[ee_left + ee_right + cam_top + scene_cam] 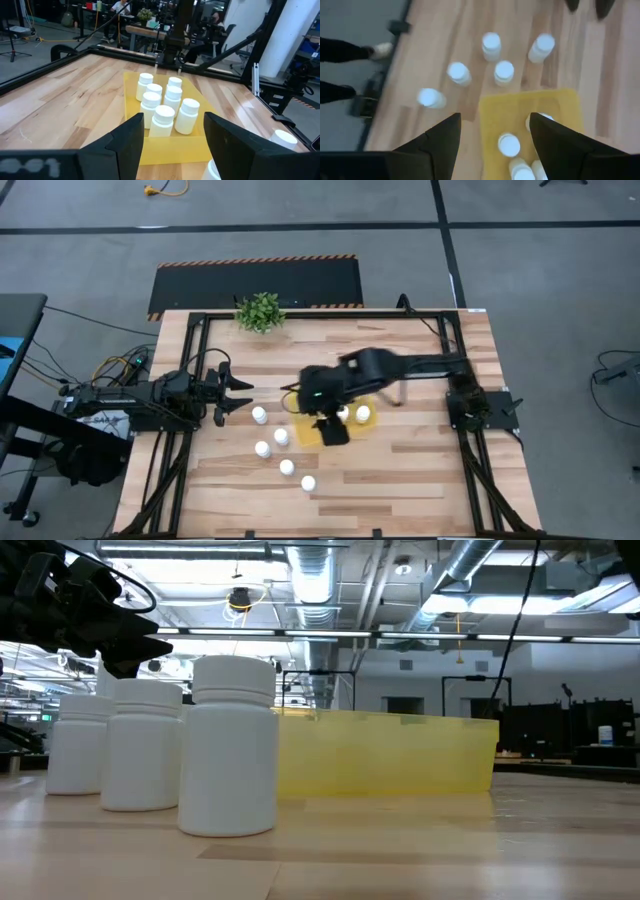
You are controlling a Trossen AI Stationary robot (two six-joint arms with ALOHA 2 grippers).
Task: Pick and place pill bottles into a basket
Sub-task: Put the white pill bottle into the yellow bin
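**Q:** High view first. What stood around your workspace?

**A:** Entry 1. You had a potted plant [261, 311] at the far edge of the table [420, 470]. A black striped mat [255, 283] lay on the floor beyond it. Your right arm [400, 367] reached over the basket [366, 427] and covered most of it. Two pill bottles [363, 415] showed inside. Five more stood on the wood between the basket and your left gripper [238, 395]. That gripper waited near the left edge, fingers parted, nothing between them.

**Q:** Low view?

**A:** Entry 2. Three pill bottles stood side by side in front and hid the left end of the basket. Its yellow wall ran behind them. Part of a dark arm [80, 600] hung at upper left.

**Q:** Left wrist view?

**A:** Entry 3. You could count seven pill bottles upright in the basket, clustered close. Two more stood on the wood outside it, one cut off by the frame, the other partly behind a finger. Your right arm stood over the far end of the basket. A person [120, 6] sat in the room beyond.

**Q:** Right wrist view?

**A:** Entry 4. Your right gripper [492, 142] looked straight down over the edge of the basket, jaws wide and empty. Five pill bottles stood on bare wood. At least four were in the basket, partly behind the fingers. A person's shoe [381, 49] was on the floor beside the table.
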